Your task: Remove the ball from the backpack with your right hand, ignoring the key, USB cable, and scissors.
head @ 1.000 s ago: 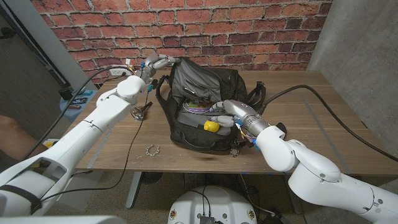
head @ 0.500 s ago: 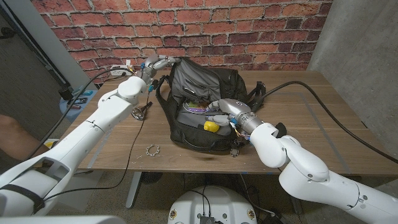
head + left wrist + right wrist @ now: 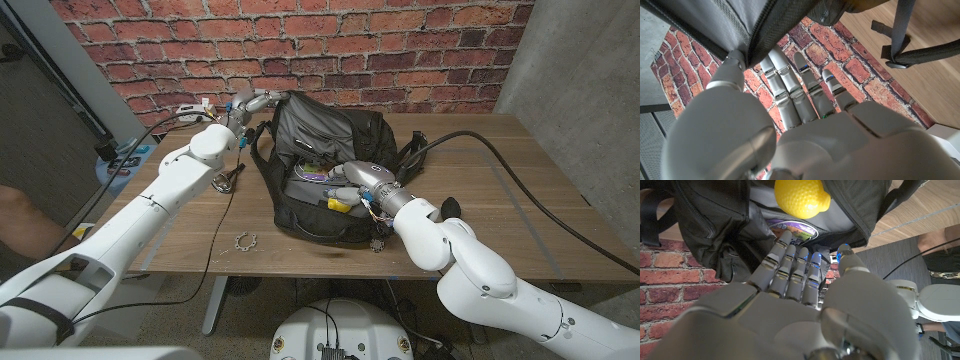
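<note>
- A small metal ring-shaped piece point(image 3: 245, 240) lies on the wooden table point(image 3: 500, 215) near its front edge, apart from the bag.
- The right hand point(image 3: 352, 181) reaches from the near side into the open mouth of the black backpack point(image 3: 330, 160); in the right wrist view its fingers point(image 3: 790, 270) are stretched out side by side and apart from the thumb, holding nothing.
- The ball point(image 3: 339, 203), yellow and dimpled with a small nub at one end, much like a lemon, sits inside the backpack's opening, just beside the right hand's fingertips; whether they touch it cannot be told.
- Next to the ball inside the bag lies a flat printed item with purple and white markings point(image 3: 790, 228).
- A metal key-like object point(image 3: 224, 180) rests on the table just left of the backpack, under a black cable point(image 3: 213, 235).
- The left hand point(image 3: 248, 102) is at the bag's far left corner; in the left wrist view its thumb and fingers point(image 3: 785, 82) pinch the edge of the backpack's grey flap point(image 3: 730, 25).
- A red brick wall point(image 3: 400, 40) stands behind the table.
</note>
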Robot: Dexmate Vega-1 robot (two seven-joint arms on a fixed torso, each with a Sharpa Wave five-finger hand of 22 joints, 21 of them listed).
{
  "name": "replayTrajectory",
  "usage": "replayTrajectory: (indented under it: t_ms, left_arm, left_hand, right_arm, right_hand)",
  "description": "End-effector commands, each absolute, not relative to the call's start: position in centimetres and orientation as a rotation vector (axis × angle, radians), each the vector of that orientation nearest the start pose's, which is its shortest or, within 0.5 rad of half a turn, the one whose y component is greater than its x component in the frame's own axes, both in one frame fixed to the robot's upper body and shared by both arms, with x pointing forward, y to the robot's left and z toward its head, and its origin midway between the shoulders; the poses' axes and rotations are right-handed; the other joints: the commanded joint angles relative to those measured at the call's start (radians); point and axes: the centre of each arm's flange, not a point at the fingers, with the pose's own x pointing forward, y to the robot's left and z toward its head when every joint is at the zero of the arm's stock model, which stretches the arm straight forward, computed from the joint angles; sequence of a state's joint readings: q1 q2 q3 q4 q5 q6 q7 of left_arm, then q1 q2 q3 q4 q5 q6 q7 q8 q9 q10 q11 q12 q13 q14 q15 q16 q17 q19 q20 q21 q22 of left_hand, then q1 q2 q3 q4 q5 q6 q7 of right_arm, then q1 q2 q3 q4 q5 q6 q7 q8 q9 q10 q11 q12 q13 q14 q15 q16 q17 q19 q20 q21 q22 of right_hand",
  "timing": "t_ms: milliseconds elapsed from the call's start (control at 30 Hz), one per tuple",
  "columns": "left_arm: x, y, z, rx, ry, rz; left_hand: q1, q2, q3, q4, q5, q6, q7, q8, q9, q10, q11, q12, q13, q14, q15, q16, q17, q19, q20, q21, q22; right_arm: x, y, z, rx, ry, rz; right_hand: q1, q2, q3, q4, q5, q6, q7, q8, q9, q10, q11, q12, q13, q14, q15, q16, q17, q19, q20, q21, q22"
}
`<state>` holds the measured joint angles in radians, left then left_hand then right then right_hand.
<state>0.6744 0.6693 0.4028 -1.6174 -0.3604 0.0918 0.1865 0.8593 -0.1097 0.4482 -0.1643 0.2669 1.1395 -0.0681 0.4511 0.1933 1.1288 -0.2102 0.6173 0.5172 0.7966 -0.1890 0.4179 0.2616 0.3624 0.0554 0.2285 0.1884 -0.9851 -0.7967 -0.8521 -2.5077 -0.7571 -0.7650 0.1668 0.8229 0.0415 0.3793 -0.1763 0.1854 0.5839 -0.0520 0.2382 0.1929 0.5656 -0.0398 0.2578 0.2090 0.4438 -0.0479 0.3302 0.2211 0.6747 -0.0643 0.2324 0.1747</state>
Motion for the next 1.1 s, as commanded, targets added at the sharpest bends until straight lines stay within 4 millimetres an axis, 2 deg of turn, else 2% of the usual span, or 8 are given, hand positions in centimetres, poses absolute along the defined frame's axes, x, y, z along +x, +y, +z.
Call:
replayTrajectory:
  t_ms: [33, 433, 700, 1100]
  left_arm:
    - [61.5, 28.4, 11.5, 0.363, -0.671, -0.020]
    - [61.1, 29.1, 11.0, 0.359, -0.666, -0.012]
    - [61.2, 29.4, 11.0, 0.360, -0.664, -0.016]
    - [61.5, 29.5, 11.3, 0.366, -0.663, -0.015]
  left_hand:
    - [0.142, 0.148, -0.005, 0.001, 0.009, 0.002, 0.006, -0.003, 0.002, -0.001, 0.004, -0.002, 0.005, -0.001, 0.001, 0.000, 0.004, 0.002, 0.008, -0.002, 0.002]
    - [0.143, 0.148, -0.005, 0.001, 0.011, 0.000, 0.005, -0.007, 0.003, -0.003, 0.005, -0.004, 0.010, -0.003, 0.003, -0.003, 0.004, 0.002, 0.010, -0.002, 0.002]
    - [0.143, 0.149, -0.006, 0.001, 0.013, 0.001, 0.006, -0.008, 0.003, -0.005, 0.007, -0.005, 0.012, -0.002, 0.006, -0.002, 0.006, 0.001, 0.010, -0.002, 0.002]
    - [0.144, 0.149, -0.007, 0.001, 0.014, 0.001, 0.007, -0.011, 0.004, -0.003, 0.004, -0.007, 0.013, -0.002, 0.007, -0.005, 0.006, 0.000, 0.011, -0.002, 0.002]
  right_arm:
    - [41.8, -6.2, -3.7, -1.352, -0.632, 0.197]
    - [42.8, -5.3, -3.8, -1.383, -0.635, 0.224]
    - [43.7, -5.3, -3.5, -1.433, -0.625, 0.235]
    - [44.9, -5.9, -3.4, -1.491, -0.623, 0.278]
  right_hand:
    - [0.021, 0.007, -0.002, 0.005, -0.001, 0.002, -0.007, -0.005, 0.005, 0.003, -0.006, -0.006, 0.002, 0.030, -0.088, 0.017, 0.010, 0.019, -0.015, 0.005, 0.005]
    - [0.055, 0.007, -0.006, 0.000, 0.000, -0.022, -0.014, -0.020, 0.004, -0.024, -0.015, -0.025, 0.002, 0.049, -0.103, 0.038, 0.029, 0.033, -0.024, 0.009, 0.008]
    - [0.085, -0.002, -0.010, -0.003, -0.001, -0.050, -0.012, -0.032, 0.005, -0.050, -0.014, -0.039, 0.002, 0.021, -0.102, 0.035, 0.040, 0.021, -0.024, 0.004, 0.010]
    - [0.104, -0.016, -0.019, -0.003, -0.003, -0.066, -0.012, -0.037, 0.005, -0.067, -0.017, -0.047, 0.003, -0.001, -0.099, 0.031, 0.047, 0.009, -0.021, -0.001, 0.010]
